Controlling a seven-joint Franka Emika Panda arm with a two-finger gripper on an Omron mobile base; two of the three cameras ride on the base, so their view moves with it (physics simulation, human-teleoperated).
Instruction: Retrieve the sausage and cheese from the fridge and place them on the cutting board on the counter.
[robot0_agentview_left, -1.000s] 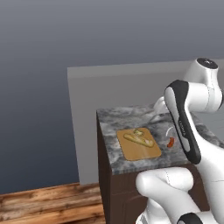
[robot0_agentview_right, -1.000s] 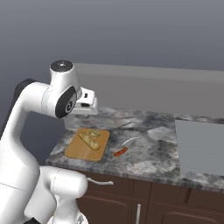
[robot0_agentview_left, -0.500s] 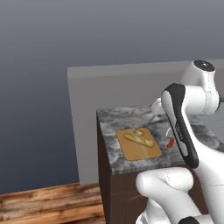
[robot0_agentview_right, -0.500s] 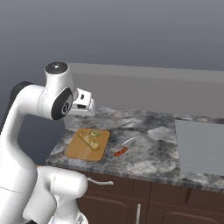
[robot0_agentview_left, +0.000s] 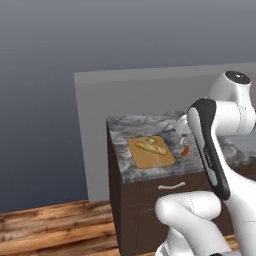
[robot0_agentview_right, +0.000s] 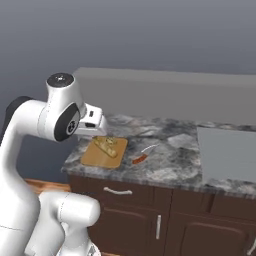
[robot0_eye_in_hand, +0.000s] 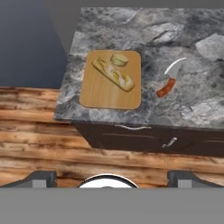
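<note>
Two foods lie on the cutting board at your bench's left end. Right base view: knife just right. Hand view: end effector released, empty, high above; elongated item looks light, stiff; grip mid-length.

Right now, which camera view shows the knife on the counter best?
The hand view: the knife lies in full sight, curved blade and orange-red handle, beside the cutting board. The right base view shows it small; the left base view shows a sliver behind the arm.
</note>
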